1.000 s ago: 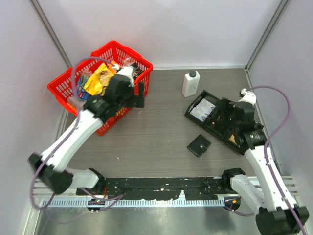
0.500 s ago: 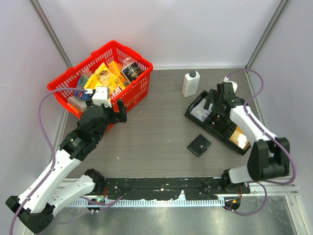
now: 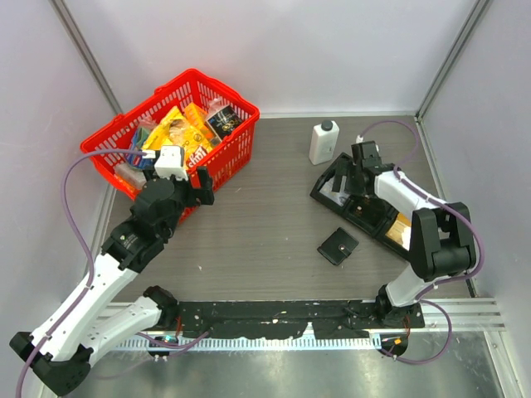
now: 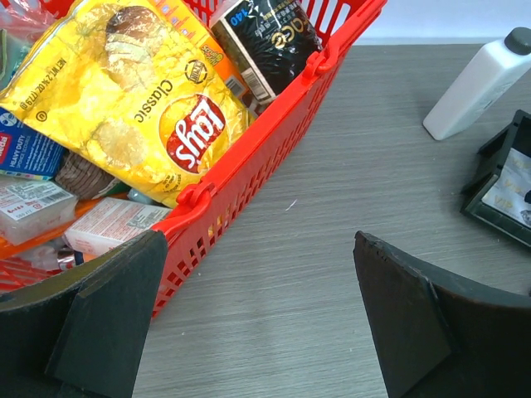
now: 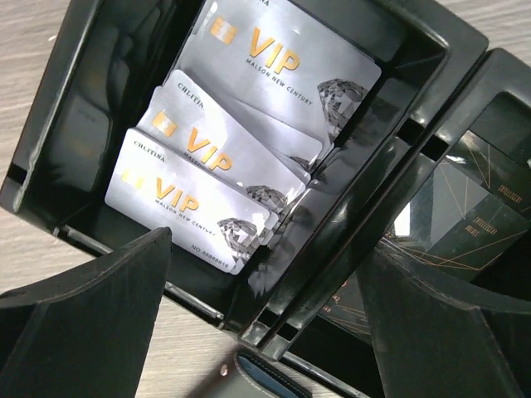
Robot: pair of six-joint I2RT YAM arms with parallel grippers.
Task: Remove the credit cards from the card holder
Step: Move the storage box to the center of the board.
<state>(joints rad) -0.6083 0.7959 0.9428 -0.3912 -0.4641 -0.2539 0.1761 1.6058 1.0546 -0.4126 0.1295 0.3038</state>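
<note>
Top view: card holder (image 3: 338, 246) lies closed and flat on the grey table (image 3: 265, 215), right of centre, just near of the long black tray (image 3: 318, 191) and apart from both arms. Whether it has cards inside cannot be told.

Right gripper (image 3: 352, 177) hangs over the far-left compartment of the tray. In the right wrist view its fingers are spread wide and hold nothing. Between them (image 5: 265, 332) sits the compartment wall (image 5: 75, 108). Inside lie several grey credit cards (image 5: 249, 149), fanned and overlapping, printed "VIP" in gold. The next compartment to the right holds dark cards (image 5: 465, 224) with thin gold lines. From above, a golden-yellow patch (image 3: 404, 230) shows in the near compartment, too small to read.

Left gripper (image 3: 202, 187) sits at the near-right side of the red basket (image 3: 249, 124), at the far left of the table, well apart from the card holder. Fingers spread and empty in the left wrist view (image 4: 257, 332), with the basket wall (image 4: 274, 141) ahead and left.

Basket holds snack packs — a yellow chips bag (image 4: 141, 99) lies on top.

A white bottle (image 3: 323, 143) with a black cap stands upright just far-left of the tray.
</note>
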